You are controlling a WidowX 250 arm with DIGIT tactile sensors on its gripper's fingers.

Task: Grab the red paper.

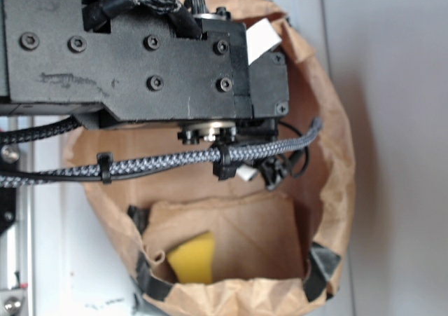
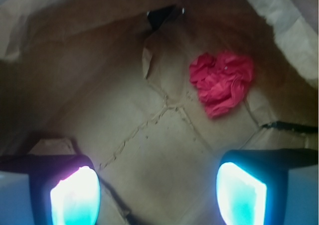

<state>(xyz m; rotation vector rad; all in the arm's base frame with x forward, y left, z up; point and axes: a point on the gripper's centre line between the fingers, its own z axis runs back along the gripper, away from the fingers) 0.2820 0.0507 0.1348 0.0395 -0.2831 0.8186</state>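
A bright red paper (image 2: 222, 83) is seen against the plain brown of a paper bag (image 2: 149, 135). A yellow block (image 1: 193, 258) is shown near the bag's bottom. The arm (image 1: 140, 50) is coloured black, its cable (image 1: 161, 163) braided grey-and-black.

Exterior view: I see my arm's black wrist housing (image 1: 140, 50) filling the upper left, with a braided cable (image 1: 175, 160) strapped along its underside by clips. The hand itself is hidden beneath the housing here. Wrist view: I see the hand (image 2: 158, 195) pointing downward, its two fingers (image 2: 75, 197) at the lower corners, spread wide apart, with nothing between them. The inner pads glow pale blue-white.
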